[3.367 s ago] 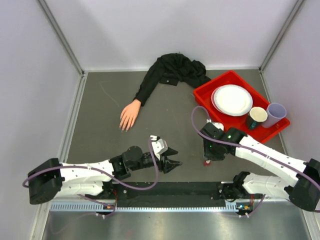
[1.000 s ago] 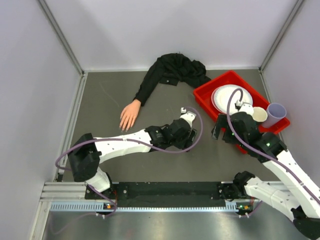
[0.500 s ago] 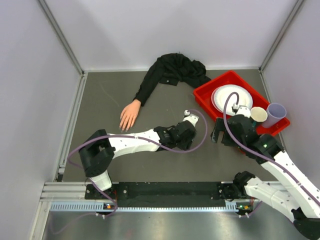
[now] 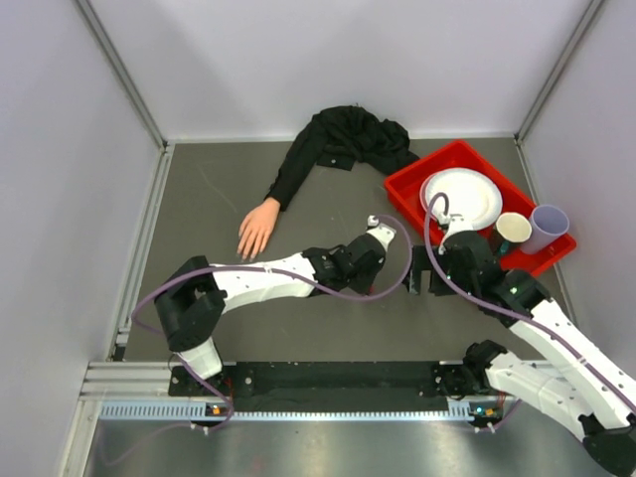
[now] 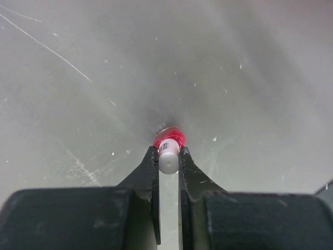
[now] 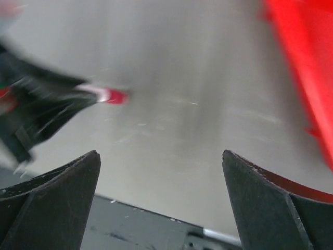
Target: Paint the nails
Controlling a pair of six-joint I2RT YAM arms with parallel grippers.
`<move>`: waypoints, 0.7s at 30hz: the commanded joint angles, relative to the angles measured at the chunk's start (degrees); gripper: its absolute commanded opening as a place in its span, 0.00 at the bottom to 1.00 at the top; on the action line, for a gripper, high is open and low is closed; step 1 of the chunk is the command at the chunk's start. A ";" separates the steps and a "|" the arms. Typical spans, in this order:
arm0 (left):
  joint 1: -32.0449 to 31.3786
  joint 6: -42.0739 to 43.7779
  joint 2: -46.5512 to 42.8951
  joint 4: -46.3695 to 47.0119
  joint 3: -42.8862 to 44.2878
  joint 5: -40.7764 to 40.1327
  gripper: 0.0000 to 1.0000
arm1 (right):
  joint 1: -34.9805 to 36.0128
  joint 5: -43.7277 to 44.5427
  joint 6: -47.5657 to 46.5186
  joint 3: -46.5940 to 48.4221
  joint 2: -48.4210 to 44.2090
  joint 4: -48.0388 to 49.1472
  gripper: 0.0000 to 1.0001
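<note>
The peach mannequin hand (image 4: 257,228) lies palm down at the left of the table, and its black sleeve (image 4: 333,139) trails toward the back. Its nails (image 4: 246,252) are tiny pale tips facing the arms. In the left wrist view my left gripper (image 5: 168,151) is shut on the white cap (image 5: 168,160) of the small red polish bottle (image 5: 169,137), which stands on the table. From above, my left gripper (image 4: 364,270) hides the bottle mid-table. My right gripper (image 4: 424,273) hangs open just to the right of it, empty (image 6: 161,156), and sees the bottle (image 6: 115,96) blurred.
A red tray (image 4: 407,189) stands at the back right holding a white plate (image 4: 462,197), a cream cup (image 4: 514,229) and a lilac cup (image 4: 548,225). Its red wall (image 6: 304,67) lies close to the right of my right gripper. White walls enclose the table.
My left gripper has closed onto the bottle's cap. The right arm has moved up and back, and its gripper has opened.
</note>
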 commanded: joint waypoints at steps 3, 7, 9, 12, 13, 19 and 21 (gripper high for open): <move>6.61 4.17 -13.43 -8.70 1.64 13.04 0.00 | -0.42 -25.63 -11.19 -5.14 -2.22 21.41 0.99; 12.32 1.37 -21.98 -17.31 4.71 16.48 0.00 | 5.26 -35.15 -13.03 -10.85 -0.81 41.68 0.94; 13.47 -0.56 -25.22 -20.75 7.08 19.19 0.00 | 8.36 -33.84 -17.84 -10.95 0.59 45.16 0.93; 14.53 -1.89 -26.47 -25.39 10.59 18.78 0.00 | 10.92 -32.43 -20.86 -8.23 5.50 47.90 0.88; 14.62 -2.07 -26.39 -26.54 11.48 18.34 0.00 | 10.92 -34.35 -21.12 -6.92 7.52 49.81 0.87; 14.62 -2.16 -26.91 -29.28 14.30 17.36 0.00 | 11.97 -29.99 -24.82 -3.13 12.98 52.64 0.78; 14.62 -2.07 -27.09 -29.54 14.47 17.28 0.00 | 11.97 -29.27 -26.13 -2.17 13.87 52.29 0.75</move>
